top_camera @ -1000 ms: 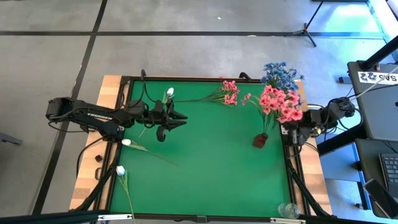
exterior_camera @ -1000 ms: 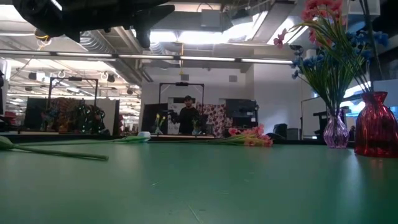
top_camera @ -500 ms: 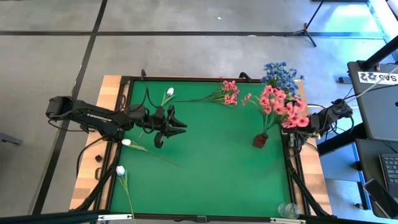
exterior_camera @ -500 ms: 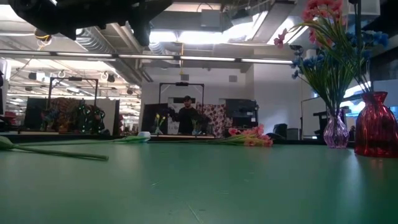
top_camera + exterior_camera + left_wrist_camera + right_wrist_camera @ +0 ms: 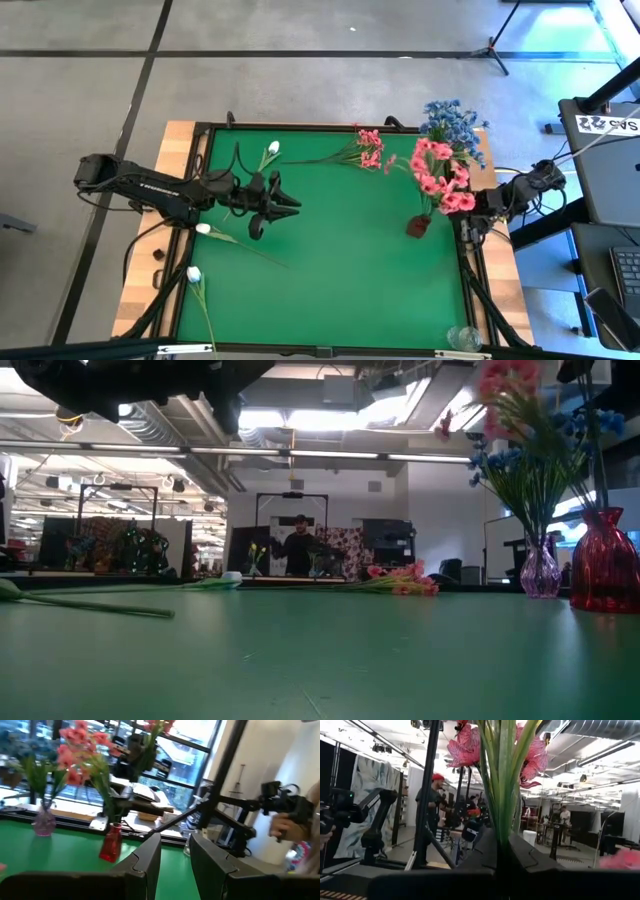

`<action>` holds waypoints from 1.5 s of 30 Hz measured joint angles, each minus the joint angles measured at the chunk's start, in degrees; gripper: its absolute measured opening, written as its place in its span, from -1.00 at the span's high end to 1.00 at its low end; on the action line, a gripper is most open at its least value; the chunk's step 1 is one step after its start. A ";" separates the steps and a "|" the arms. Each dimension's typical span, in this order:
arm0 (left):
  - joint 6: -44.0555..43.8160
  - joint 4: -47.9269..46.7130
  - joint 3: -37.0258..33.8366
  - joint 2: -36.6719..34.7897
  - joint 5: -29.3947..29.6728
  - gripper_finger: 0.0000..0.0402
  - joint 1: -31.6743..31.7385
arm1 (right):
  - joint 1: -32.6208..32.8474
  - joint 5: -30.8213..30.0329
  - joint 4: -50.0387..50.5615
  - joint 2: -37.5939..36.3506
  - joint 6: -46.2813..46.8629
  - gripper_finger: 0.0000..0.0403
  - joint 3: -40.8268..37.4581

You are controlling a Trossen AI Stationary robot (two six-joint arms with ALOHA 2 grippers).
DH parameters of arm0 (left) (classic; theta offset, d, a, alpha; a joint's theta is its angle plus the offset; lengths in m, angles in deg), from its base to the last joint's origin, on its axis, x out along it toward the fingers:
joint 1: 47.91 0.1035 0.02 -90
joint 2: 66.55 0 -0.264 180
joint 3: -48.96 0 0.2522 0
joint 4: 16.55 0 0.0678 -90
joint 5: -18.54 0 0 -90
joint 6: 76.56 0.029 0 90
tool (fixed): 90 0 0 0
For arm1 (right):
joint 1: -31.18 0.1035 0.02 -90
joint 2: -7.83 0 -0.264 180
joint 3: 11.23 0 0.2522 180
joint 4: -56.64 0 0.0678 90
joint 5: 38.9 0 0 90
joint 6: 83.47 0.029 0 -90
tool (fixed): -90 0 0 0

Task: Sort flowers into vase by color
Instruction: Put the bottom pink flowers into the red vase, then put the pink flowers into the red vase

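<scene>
My right gripper [image 5: 474,207] stands at the table's right edge, shut on a bunch of pink flowers [image 5: 438,172] whose heads spread over the red vase [image 5: 418,226]. Blue flowers [image 5: 452,118] stand in a clear purple vase [image 5: 540,574] at the far right. A pink spray [image 5: 366,149] lies on the green mat near the far edge. Three white buds [image 5: 273,148] [image 5: 203,228] [image 5: 194,273] lie on the left. My left gripper [image 5: 291,197] hovers level over the mat's left half, open and empty. My right gripper pinches the bunch's green stems [image 5: 503,817] between its two fingers [image 5: 482,847]. The stems run on past the fingertips, slanting upward, with the pink heads [image 5: 466,747] above. The bunch is lifted clear of the table. Its lower end is hidden behind the gripper.
A small clear glass [image 5: 463,337] stands at the near right corner. The mat's middle and near part [image 5: 340,270] is bare. People stand in the room beyond the table [image 5: 300,546] [image 5: 433,807].
My right gripper has sunk a little with the pink bunch. The bunch's heads have swung toward the table's left, over the red vase.
</scene>
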 joint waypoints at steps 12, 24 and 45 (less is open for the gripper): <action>-16.81 0.90 -0.07 0.02 6.67 0.50 -3.17 | 0.00 -6.12 -0.46 0.00 2.98 0.95 -3.90; -7.80 15.64 -0.04 -0.04 20.00 0.50 -7.85 | 0.00 -9.80 15.19 0.00 12.41 0.73 -0.26; -10.20 -8.35 14.91 14.33 25.10 0.50 -4.58 | 0.00 -2.41 61.08 0.57 36.98 0.14 22.05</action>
